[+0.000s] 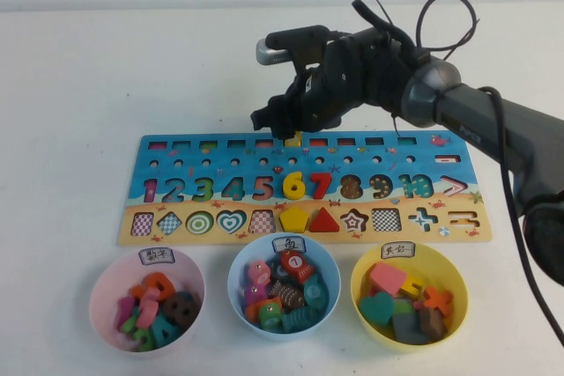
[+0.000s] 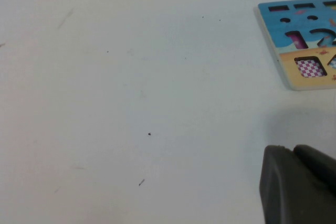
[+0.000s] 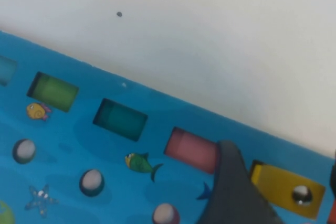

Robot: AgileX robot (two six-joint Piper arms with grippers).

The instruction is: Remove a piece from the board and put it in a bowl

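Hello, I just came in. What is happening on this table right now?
The right gripper hangs open over the far edge of the board, straddling the yellow piece that sits in one of the top-row slots. It has not lifted it yet. The light blue bowl, already holding several pieces, waits in front of the board between a pink bowl and a yellow bowl. The left gripper rests off to the board's left side, above bare table.

White tabletop (image 1: pixel 79 85), blue-and-sand board (image 1: pixel 176 184) with multicoloured numbers, yellow piece (image 3: pixel 283 187) with a silver dot, light blue bowl (image 1: pixel 236 292), pink bowl (image 1: pixel 99 301), yellow bowl (image 1: pixel 458 263), black right hand (image 1: pixel 289 126), dark left hand (image 2: pixel 299 187).
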